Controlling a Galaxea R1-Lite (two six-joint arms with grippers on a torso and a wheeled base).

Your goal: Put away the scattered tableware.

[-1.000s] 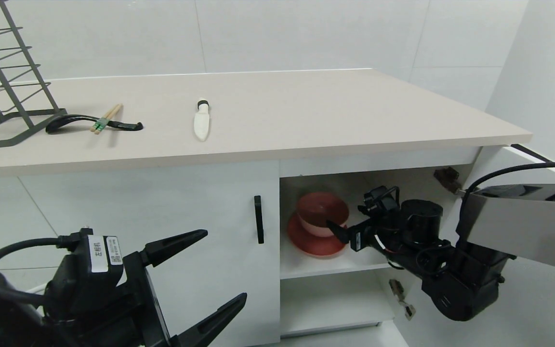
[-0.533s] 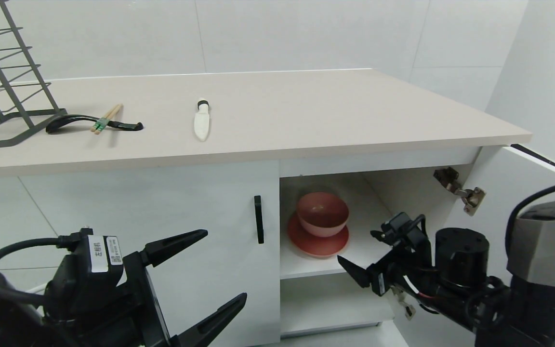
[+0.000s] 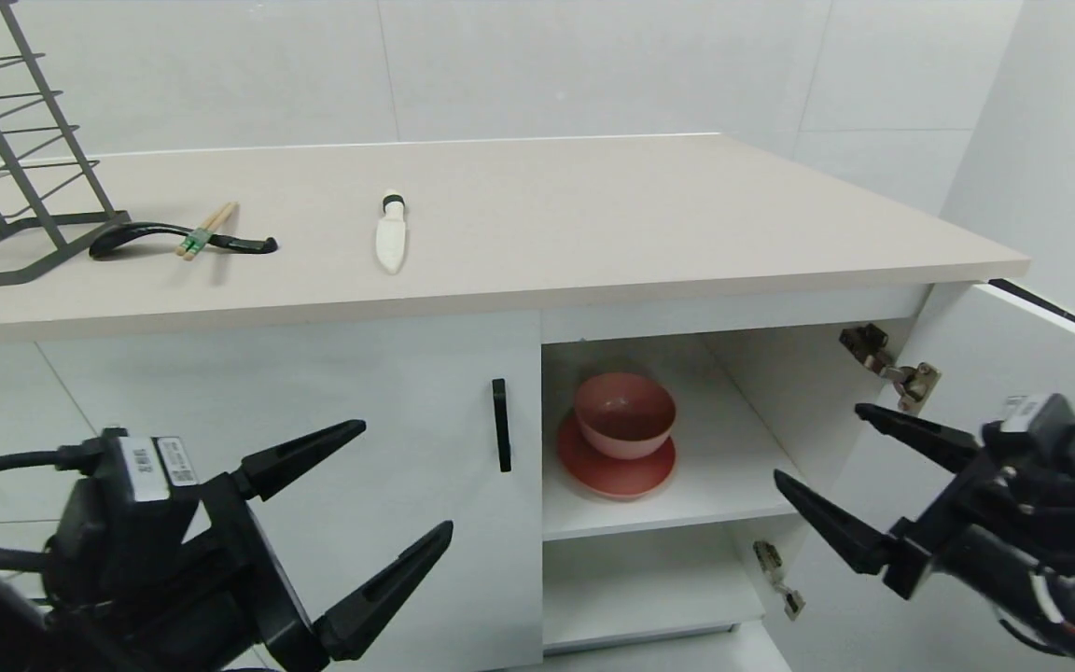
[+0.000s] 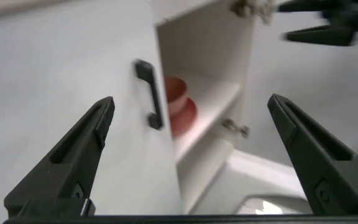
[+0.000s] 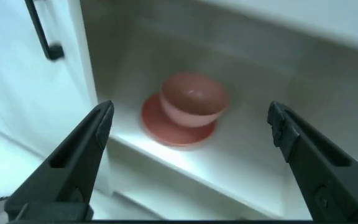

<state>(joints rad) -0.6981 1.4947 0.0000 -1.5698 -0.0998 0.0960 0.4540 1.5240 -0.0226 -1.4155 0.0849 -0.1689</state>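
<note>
So, the bowl (image 3: pixel 624 413) and plate (image 3: pixel 616 471) sit on the cupboard shelf (image 3: pixel 724 485), while the white knife (image 3: pixel 391 233), chopsticks (image 3: pixel 205 229) and black spoon (image 3: pixel 127 238) lie on the tabletop (image 3: pixel 593 215), not yet put away. My left end effector (image 3: pixel 405 476) and right end effector (image 3: pixel 818 442) are open and empty.

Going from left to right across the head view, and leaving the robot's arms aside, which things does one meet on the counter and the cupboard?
wire rack → chopsticks → white knife → black door handle → pink bowl → upper door hinge
</note>
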